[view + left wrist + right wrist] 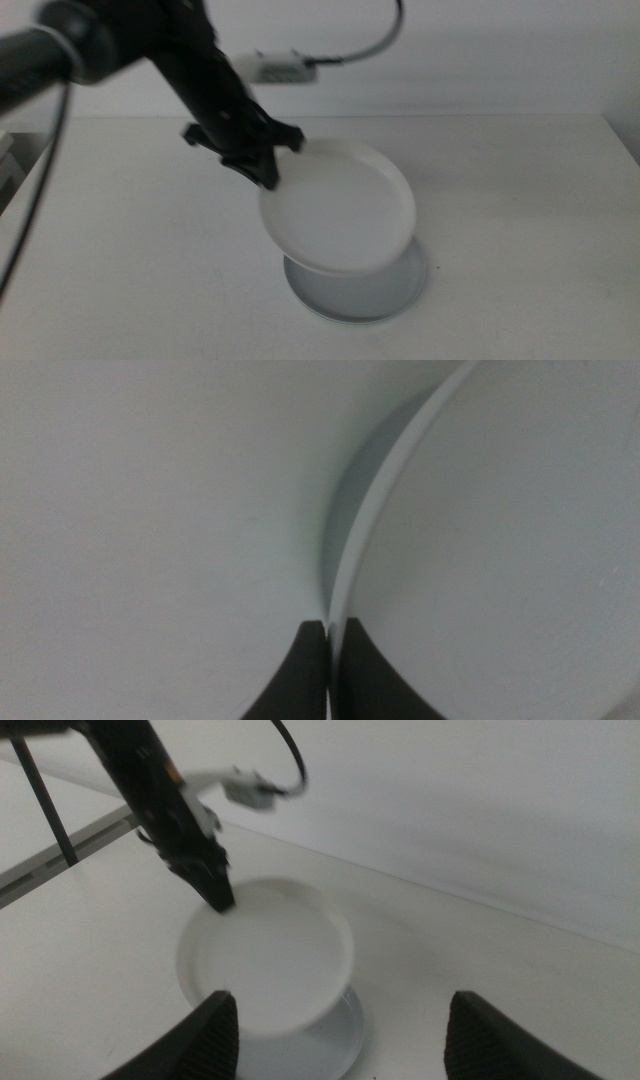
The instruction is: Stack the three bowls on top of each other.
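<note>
My left gripper (268,178) is shut on the far-left rim of the white bowl (340,205) and holds it tilted above the table. The left wrist view shows the two jaws (330,635) pinching the thin rim of the white bowl (500,560). Right under it a pale greyish bowl (352,298) lies flat on the table, mostly covered by the white one. I cannot tell whether it is one bowl or two nested, and no third bowl shows apart. In the right wrist view the white bowl (270,950) hangs over the lower bowl (335,1045). My right gripper (342,1005) is open and empty, back from the bowls.
The white table (520,200) meets a white wall at the back. A white connector with a grey cable (285,68) hangs off the left arm above the bowls. A dark bar and a rail (60,840) stand at the table's far left side.
</note>
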{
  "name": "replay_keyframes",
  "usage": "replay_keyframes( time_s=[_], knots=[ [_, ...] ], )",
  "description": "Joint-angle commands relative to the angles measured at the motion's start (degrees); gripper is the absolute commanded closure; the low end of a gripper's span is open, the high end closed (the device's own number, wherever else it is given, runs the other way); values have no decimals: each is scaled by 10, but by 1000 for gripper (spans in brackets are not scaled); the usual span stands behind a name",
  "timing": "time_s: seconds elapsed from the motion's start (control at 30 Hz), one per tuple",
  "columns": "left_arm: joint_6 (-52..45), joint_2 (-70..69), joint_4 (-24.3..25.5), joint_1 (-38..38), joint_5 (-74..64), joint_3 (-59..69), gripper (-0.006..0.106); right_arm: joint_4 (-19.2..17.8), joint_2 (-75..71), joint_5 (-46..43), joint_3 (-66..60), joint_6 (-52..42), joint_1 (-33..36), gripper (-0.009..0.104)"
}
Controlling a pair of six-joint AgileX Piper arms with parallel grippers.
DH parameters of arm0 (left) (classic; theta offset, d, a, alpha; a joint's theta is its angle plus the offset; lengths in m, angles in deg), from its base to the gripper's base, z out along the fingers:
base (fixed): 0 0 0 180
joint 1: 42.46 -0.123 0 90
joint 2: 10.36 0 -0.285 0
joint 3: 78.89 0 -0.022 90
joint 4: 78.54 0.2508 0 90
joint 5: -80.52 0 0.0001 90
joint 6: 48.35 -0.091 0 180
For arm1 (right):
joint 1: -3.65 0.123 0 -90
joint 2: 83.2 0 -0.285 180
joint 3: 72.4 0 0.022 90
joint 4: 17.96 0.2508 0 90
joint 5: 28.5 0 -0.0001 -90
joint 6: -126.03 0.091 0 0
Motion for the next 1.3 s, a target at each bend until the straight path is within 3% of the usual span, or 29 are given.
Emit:
replay_keyframes(
  time_s=[0.0, 0.43, 0.6, 0.87, 1.03, 1.27],
  knots=[
    [10, -12, -18, 19, 23, -19, 105, -2, 4, -44, 16, -3, 1, 40],
    [8, 42, -32, 33, 33, -18, 103, -2, 4, -44, 16, -3, 1, 40],
    [6, 44, -27, 33, 33, -18, 78, -2, 4, -44, 16, -3, 1, 40],
    [-17, 19, -21, 30, 25, -32, 10, -2, 4, -44, 16, -3, 1, 40],
    [11, -25, -10, 18, -16, -67, 10, -2, 4, -44, 16, -3, 1, 40],
    [98, -123, 46, -7, -52, -91, 10, -2, 4, -44, 16, -3, 1, 40]
  ],
)
